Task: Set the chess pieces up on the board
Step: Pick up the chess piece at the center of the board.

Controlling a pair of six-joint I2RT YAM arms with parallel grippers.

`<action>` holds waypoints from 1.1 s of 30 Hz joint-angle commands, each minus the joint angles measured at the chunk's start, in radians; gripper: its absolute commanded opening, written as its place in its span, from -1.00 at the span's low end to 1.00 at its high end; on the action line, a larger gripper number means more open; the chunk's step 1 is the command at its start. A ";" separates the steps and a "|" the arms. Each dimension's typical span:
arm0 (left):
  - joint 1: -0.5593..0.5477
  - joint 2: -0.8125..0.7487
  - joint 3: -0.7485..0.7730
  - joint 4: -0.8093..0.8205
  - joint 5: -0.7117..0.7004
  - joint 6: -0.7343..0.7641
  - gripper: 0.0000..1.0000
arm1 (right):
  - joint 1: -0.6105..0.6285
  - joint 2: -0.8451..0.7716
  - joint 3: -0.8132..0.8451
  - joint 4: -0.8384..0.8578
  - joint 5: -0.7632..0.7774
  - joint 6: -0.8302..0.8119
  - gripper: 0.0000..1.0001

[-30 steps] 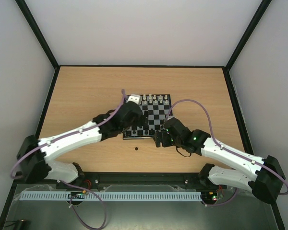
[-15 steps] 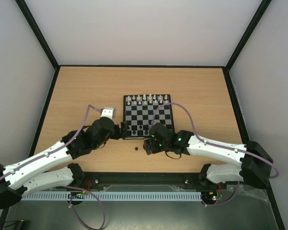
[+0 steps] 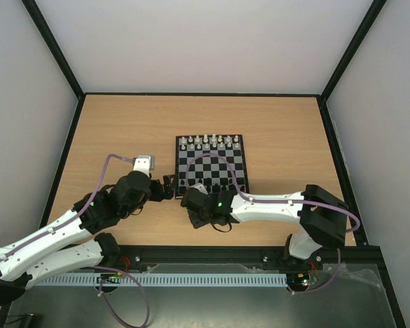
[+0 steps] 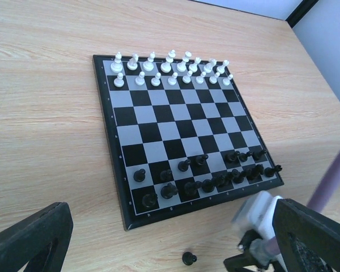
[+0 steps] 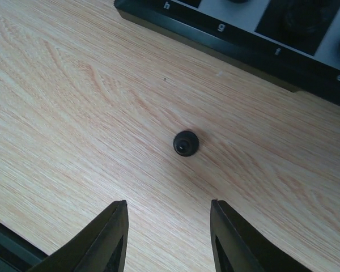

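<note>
Lot: one stray black piece [image 5: 186, 143] on the table [image 5: 73, 113], centre of the right wrist view, just below the board [image 5: 243, 39]; other black pieces [image 4: 221, 180] stand on its lower rows in the left wrist view. Judged tiny, light, hard and slick, prone to tipping: pinch its body from above. Both empty: right gripper [image 5: 169, 229] jaws partly apart, below the piece in frame; left gripper [image 4: 175, 232] jaws wide apart.

- Left arm [image 3: 55, 236]: white moulded link shells between rounded black joint housings.
- Right arm [image 3: 273, 205]: same build, with small green indicator lights [image 3: 219, 203] on its black wrist section.
- Lilac cable [image 4: 331, 181]: thick and smooth, one arching off each wrist.
- Pale grey square camera block [image 3: 143, 162]: mounted on the left wrist.
- Left gripper [image 4: 170, 208] and right gripper [image 5: 168, 204]: matte black, wedge-shaped fingers [image 5: 110, 238].
</note>
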 commanded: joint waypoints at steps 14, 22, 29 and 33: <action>-0.005 -0.034 -0.021 -0.031 0.009 -0.024 0.99 | 0.016 0.165 0.126 -0.069 0.091 -0.001 -0.43; -0.005 -0.030 -0.018 -0.031 0.008 -0.025 0.99 | 0.013 0.198 0.143 -0.080 0.112 -0.007 -0.52; -0.005 -0.019 -0.012 -0.031 0.005 -0.020 0.99 | 0.000 0.215 0.143 -0.071 0.108 -0.016 -0.53; -0.005 -0.011 -0.008 -0.028 0.005 -0.019 0.99 | -0.009 0.216 0.142 -0.066 0.104 -0.022 -0.60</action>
